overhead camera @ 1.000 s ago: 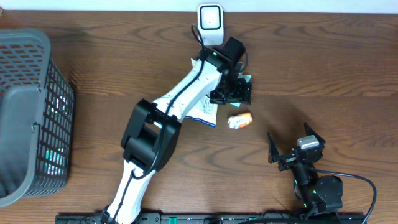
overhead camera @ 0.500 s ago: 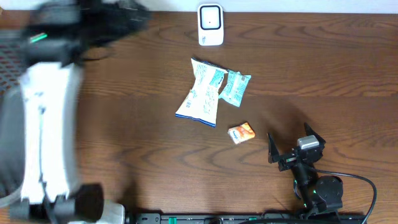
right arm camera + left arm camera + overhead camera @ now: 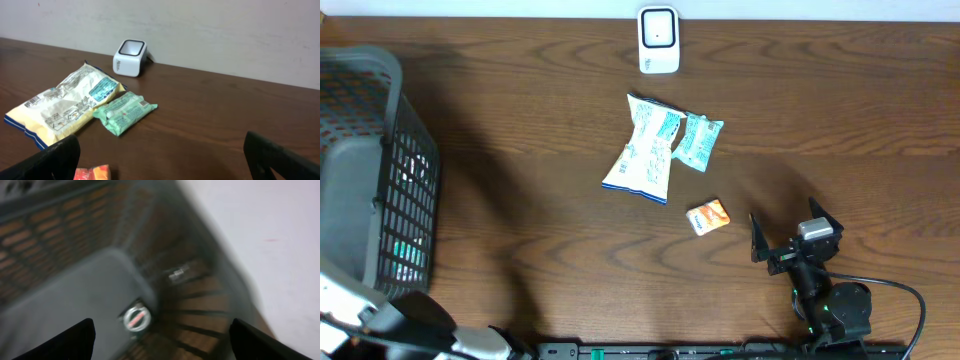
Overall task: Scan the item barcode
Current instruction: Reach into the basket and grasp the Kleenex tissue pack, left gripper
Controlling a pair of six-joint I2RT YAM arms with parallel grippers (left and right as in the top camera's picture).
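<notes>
The white barcode scanner (image 3: 658, 40) stands at the table's far edge, also the white scanner (image 3: 130, 57) in the right wrist view. Three items lie in front of it: a white and blue snack bag (image 3: 645, 150), a green packet (image 3: 698, 140) and a small orange packet (image 3: 708, 216). My right gripper (image 3: 792, 232) rests open near the front edge, to the right of the orange packet (image 3: 92, 173), with nothing between its fingers. My left gripper (image 3: 160, 342) hangs open and empty over the grey basket (image 3: 75, 290); that view is blurred. Only part of the left arm (image 3: 380, 325) shows overhead.
The grey mesh basket (image 3: 370, 180) fills the left side of the table and holds some goods, among them a round lid-like thing (image 3: 135, 319). A pale wall (image 3: 225, 30) rises behind the scanner.
My left arm has swung away from the packets near the scanner to the basket at the far left. The orange packet now lies slightly nearer the front. The right arm has not moved.
</notes>
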